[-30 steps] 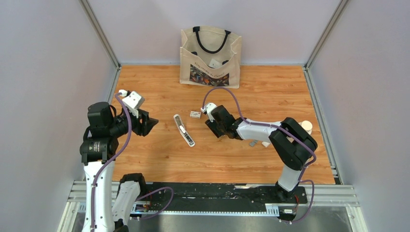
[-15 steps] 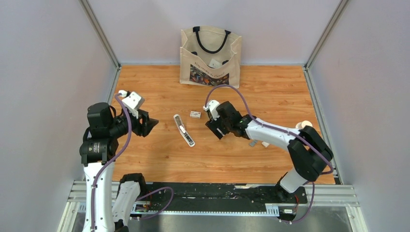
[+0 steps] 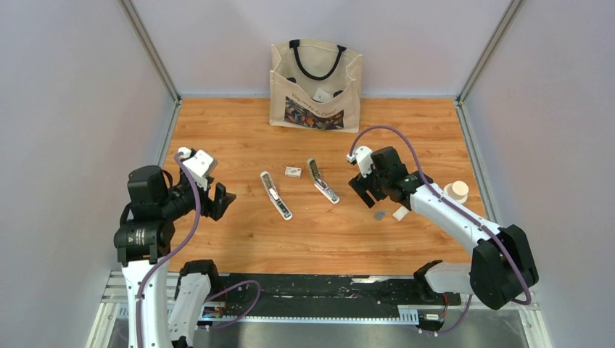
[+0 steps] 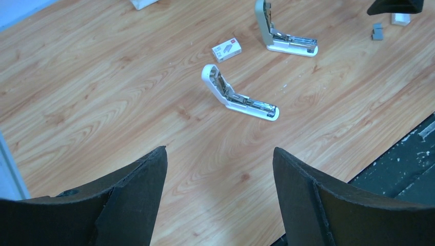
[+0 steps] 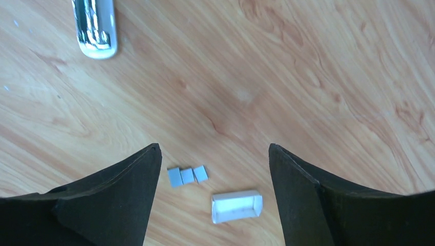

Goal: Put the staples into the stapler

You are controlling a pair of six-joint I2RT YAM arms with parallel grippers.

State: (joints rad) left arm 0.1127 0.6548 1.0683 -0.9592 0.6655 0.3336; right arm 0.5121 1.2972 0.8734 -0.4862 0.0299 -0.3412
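**While both tools hang spread, the staples lie loose toward the right edge of the worktop**

Where the right tool (image 5: 213, 148) hovers over the worktop (image 3: 239, 239), its fingers are wide apart and hold nothing. The staples (image 5: 187, 175) lie flat on the wood below its gap. They show as three short grey pieces side by side, toward the right edge and nearer the near edge than the far edge. Just beside them, on the side of the right edge, sits a small white open box (image 5: 236, 206).

The left tool (image 4: 219, 151) is raised near the left edge, also spread and empty. A white stapler (image 3: 276, 195) lies hinged open near the middle of the worktop. A grey stapler (image 3: 322, 180), also open, lies to its right, between it and the right tool. A small staple box (image 3: 293, 172) rests between the two staplers on the far side. A tote bag (image 3: 315, 85) stands at the middle of the far edge, and a pale roll (image 3: 457, 191) sits by the right edge.
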